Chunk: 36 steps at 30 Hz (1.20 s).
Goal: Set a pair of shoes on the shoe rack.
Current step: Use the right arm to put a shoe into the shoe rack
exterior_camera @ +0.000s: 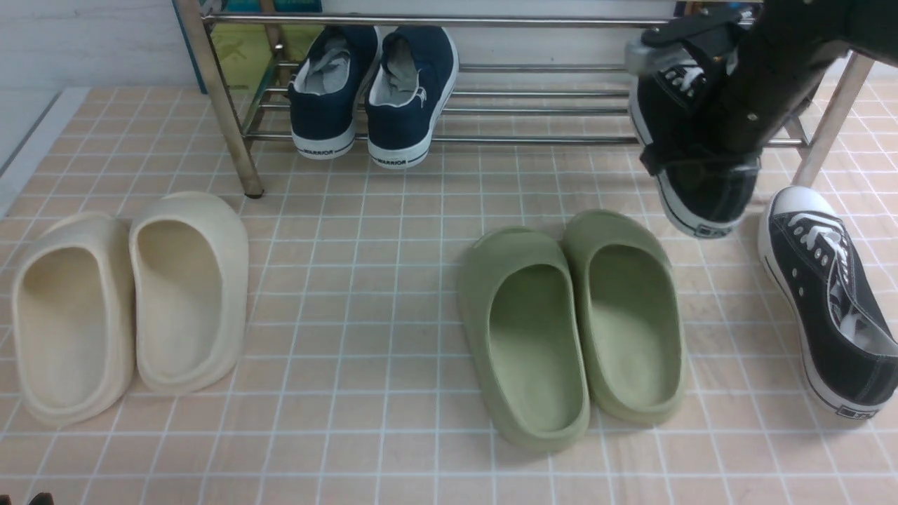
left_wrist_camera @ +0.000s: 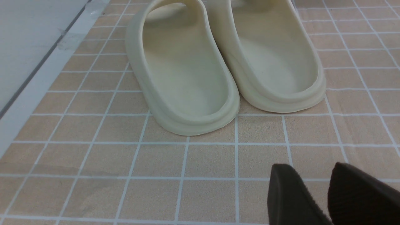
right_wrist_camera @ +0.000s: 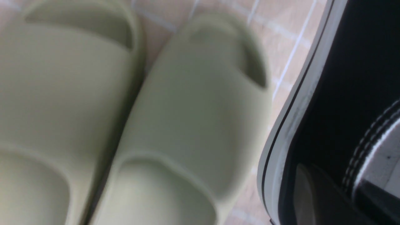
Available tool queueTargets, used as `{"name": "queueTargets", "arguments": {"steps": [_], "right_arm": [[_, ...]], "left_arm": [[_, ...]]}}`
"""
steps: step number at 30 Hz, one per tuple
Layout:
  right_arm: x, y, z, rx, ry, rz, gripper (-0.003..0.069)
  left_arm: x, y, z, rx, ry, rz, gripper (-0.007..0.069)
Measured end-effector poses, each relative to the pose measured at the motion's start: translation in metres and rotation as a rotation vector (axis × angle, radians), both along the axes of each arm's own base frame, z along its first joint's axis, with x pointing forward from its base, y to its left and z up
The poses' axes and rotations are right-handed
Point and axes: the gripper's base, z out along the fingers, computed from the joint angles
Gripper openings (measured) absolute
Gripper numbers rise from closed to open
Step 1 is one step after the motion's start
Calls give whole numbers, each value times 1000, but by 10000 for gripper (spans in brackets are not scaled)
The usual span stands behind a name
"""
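One black canvas sneaker [exterior_camera: 701,200] with a white sole hangs tilted, heel down, in front of the shoe rack's [exterior_camera: 533,139] right end, above the floor. My right gripper [exterior_camera: 701,163] is shut on its side wall. In the right wrist view one finger [right_wrist_camera: 314,200] lies against the outside of this sneaker [right_wrist_camera: 331,78] and the other sits inside the collar. The second black sneaker [exterior_camera: 828,294] lies on the tiles at the far right. My left gripper [left_wrist_camera: 307,168] is open over bare tiles, with nothing between its fingers.
Navy WARRIOR sneakers [exterior_camera: 372,91] sit on the rack's lower rails at the left. Green slides [exterior_camera: 575,322] lie on the floor just left of the held sneaker. Cream slides [exterior_camera: 126,301] lie at the far left, just ahead of the left gripper.
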Motion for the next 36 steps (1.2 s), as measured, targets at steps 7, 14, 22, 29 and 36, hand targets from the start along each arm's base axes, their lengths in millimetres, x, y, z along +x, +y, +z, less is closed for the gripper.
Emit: {"name": "queueTargets", "arguments": {"steps": [7, 14, 22, 29, 36], "right_arm": [[40, 9, -8, -24, -95, 26, 2], [62, 14, -15, -1, -204, 12, 23], [70, 15, -15, -12, -276, 18, 228], [51, 8, 14, 3, -206, -46, 405], [10, -5, 58, -25, -79, -83, 416]], "left_arm": [[0, 0, 0, 0, 0, 0, 230], [0, 0, 0, 0, 0, 0, 230], [0, 0, 0, 0, 0, 0, 232], [0, 0, 0, 0, 0, 0, 234], [0, 0, 0, 0, 0, 0, 233]]}}
